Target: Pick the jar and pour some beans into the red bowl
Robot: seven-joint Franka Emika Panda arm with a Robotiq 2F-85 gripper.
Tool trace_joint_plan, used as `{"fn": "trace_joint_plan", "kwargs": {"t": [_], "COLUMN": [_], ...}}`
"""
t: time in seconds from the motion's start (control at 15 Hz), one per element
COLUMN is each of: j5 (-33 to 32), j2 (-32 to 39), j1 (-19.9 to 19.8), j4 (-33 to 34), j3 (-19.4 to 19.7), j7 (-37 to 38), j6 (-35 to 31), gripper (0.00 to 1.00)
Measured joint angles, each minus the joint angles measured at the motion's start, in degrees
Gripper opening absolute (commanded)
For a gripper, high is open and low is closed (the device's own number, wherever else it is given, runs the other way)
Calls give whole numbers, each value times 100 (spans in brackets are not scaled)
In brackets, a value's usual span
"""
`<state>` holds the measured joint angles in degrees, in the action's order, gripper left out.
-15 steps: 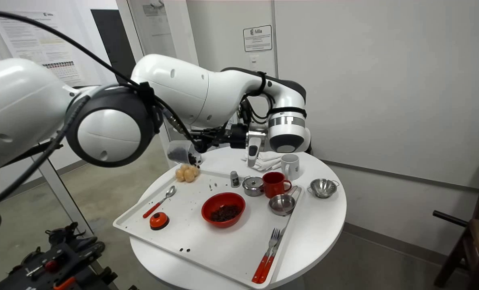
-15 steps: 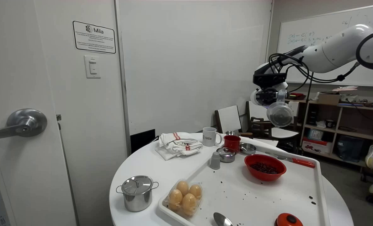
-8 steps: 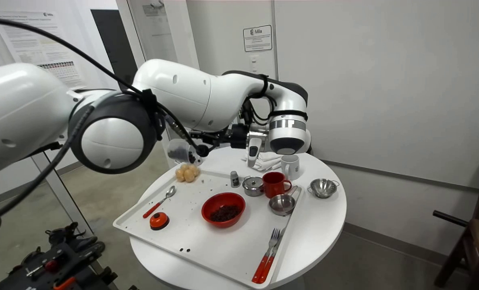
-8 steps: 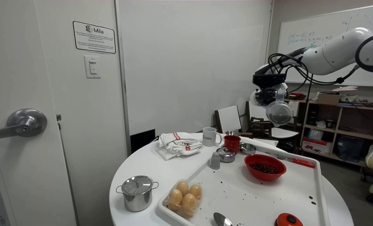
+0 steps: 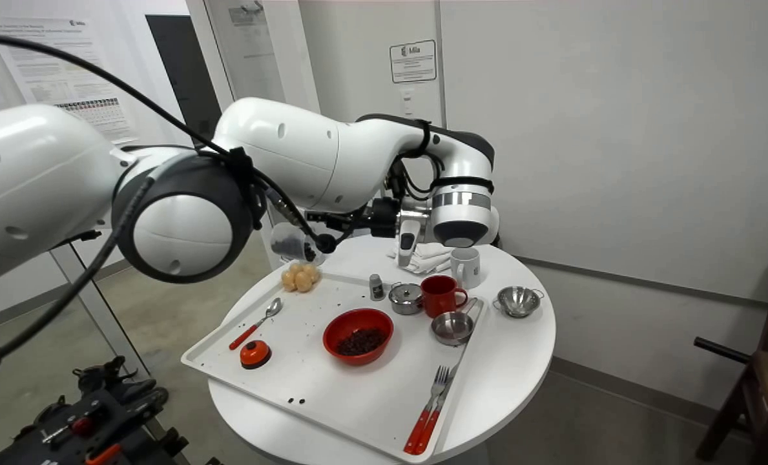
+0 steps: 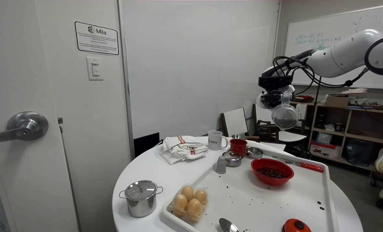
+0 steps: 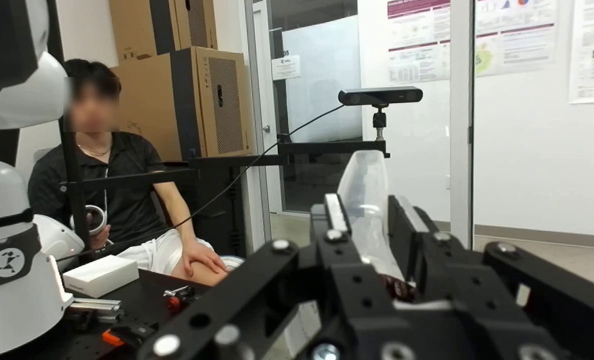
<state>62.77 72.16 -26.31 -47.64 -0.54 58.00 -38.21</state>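
Wrist view: your gripper (image 7: 369, 214) pinches the jar (image 7: 366, 197) tilted, beans (image 7: 399, 288) toward its low end, likely for pouring; both exterior views show some in the bowl (image 6: 270, 181).

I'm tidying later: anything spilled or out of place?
Yes: small dark beans lie scattered on the white rectangular tray, outside the round red bowl. They look spilled, since the task wants beans in the bowl.

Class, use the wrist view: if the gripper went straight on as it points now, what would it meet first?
Setting aside the clear jar held in its fingers, probably the black bar under the camera; depth and exact line are unclear, so it might just miss.
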Motion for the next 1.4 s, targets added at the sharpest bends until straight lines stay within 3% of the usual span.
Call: {"fn": "trace_joint_plan", "kwargs": {"t": [0.6, 1.07, 1.4], "j5": [-368, -1424, -2150], "j2": [-178, -786, -1187], "j1": [445, 1493, 2356], "j4": [38, 14, -163], "j3": [448, 866, 1269], "j7": [206, 459, 465], "j6": [-895, -1323, -2276], "gripper": [11, 11, 11]}}
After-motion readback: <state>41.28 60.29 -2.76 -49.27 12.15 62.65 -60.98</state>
